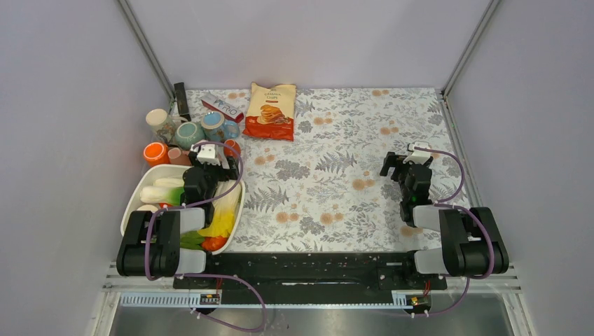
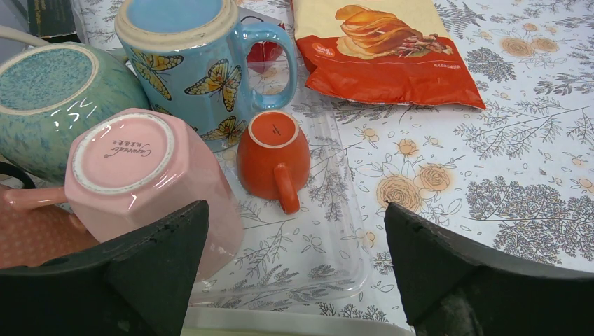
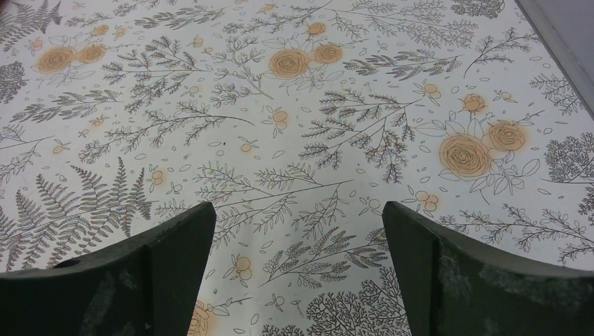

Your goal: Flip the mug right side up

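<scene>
Several mugs stand upside down at the back left. In the left wrist view they are a pink mug (image 2: 133,175), a small orange mug (image 2: 274,150) with its handle towards me, a blue butterfly mug (image 2: 203,63) and a teal mug (image 2: 56,98). They rest on a clear plastic tray (image 2: 336,245). My left gripper (image 2: 294,245) is open and empty, just short of the pink and orange mugs; from above it (image 1: 209,159) hovers over the far end of the white basin. My right gripper (image 1: 406,164) is open and empty over bare tablecloth (image 3: 298,245).
A white basin (image 1: 133,203) with toy vegetables sits under my left arm. An orange chips bag (image 1: 270,110) lies at the back centre, with a toothpaste box (image 1: 220,106) to its left. More cups, cream (image 1: 160,123) and orange (image 1: 155,152), stand near the left wall.
</scene>
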